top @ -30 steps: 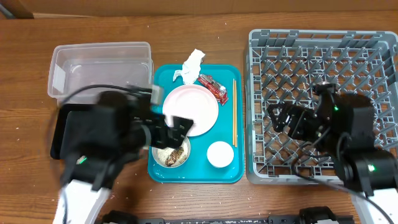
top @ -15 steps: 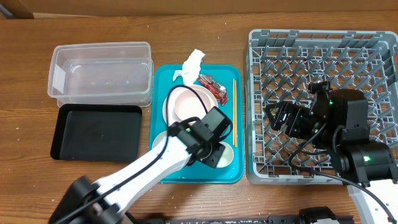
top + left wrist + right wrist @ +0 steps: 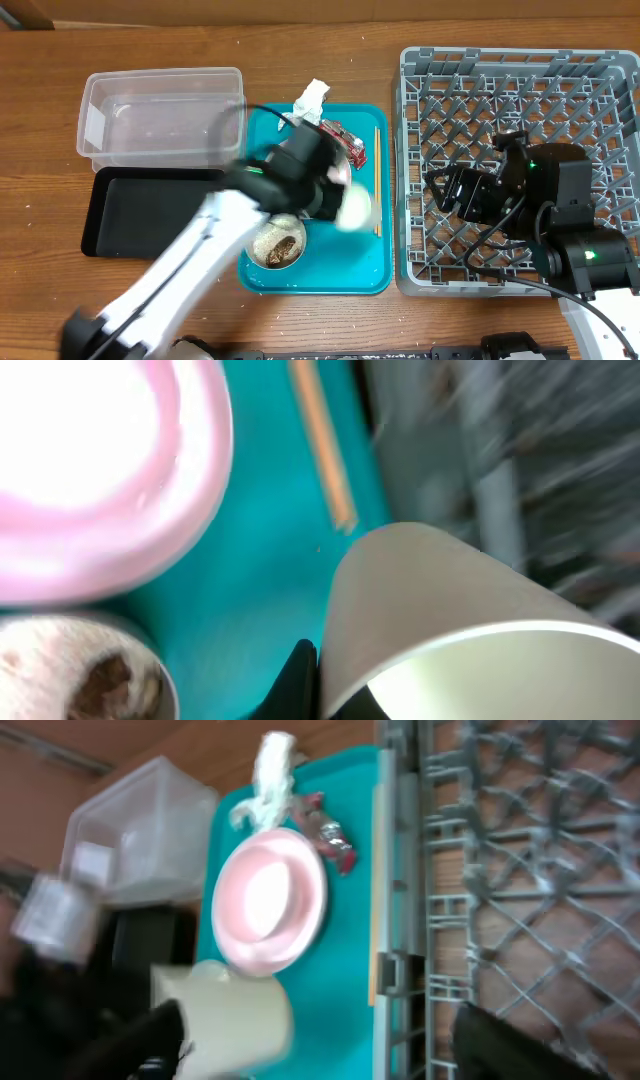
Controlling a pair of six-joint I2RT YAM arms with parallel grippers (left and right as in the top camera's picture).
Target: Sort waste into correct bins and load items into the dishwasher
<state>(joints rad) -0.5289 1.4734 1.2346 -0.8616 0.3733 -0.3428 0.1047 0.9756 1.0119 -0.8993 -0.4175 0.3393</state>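
My left gripper (image 3: 345, 206) is shut on the rim of the small white cup (image 3: 355, 208), holding it tilted over the teal tray (image 3: 330, 275). In the left wrist view a black finger (image 3: 298, 678) presses the cup (image 3: 440, 600) wall. The pink plate (image 3: 343, 166) lies mostly hidden under the arm. A bowl (image 3: 277, 246) holds rice and a brown scrap. Tissue (image 3: 310, 100), red wrapper (image 3: 346, 141) and chopsticks (image 3: 377, 180) lie on the tray. My right gripper (image 3: 447, 190) hovers open above the grey rack (image 3: 520, 90), its jaws wide apart and holding nothing.
The clear tub (image 3: 160, 115) and black tray (image 3: 140, 215) sit left of the teal tray. The rack's near wall (image 3: 400, 920) borders the tray's right edge. In the right wrist view the cup (image 3: 225, 1015) hangs close by the plate (image 3: 270, 900).
My left arm swung in over the teal tray, shut on the cup and lifted it from the tray's front corner toward the plate. The right arm stayed over the rack.
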